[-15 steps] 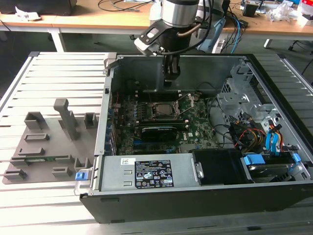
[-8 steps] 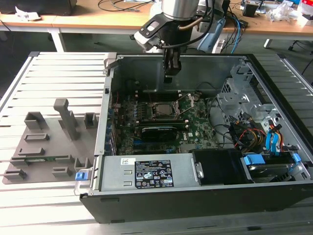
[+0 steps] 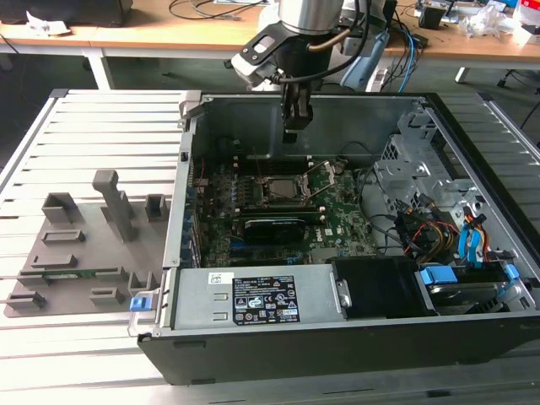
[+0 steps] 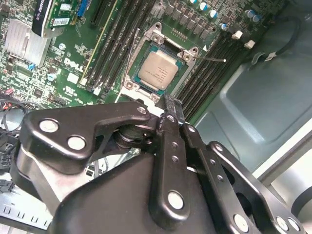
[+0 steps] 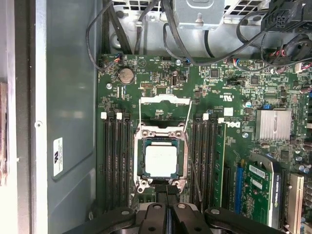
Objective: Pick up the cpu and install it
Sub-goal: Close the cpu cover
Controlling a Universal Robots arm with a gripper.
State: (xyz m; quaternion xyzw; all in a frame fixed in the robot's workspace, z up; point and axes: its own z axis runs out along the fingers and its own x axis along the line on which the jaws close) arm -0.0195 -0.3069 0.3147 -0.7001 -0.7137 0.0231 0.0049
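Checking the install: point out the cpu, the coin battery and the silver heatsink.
cpu (image 5: pixel 161 161), first wrist view, middle of its metal top.
coin battery (image 5: pixel 126 74), first wrist view, its face.
silver heatsink (image 5: pixel 273 125), first wrist view, its fins.

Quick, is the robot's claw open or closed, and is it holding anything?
Gripper: closed, holding nothing. The cpu lies in the socket, apart from the gripper.

Even bright light; soft sheen on the cpu (image 4: pixel 157 69); perhaps slight blur.
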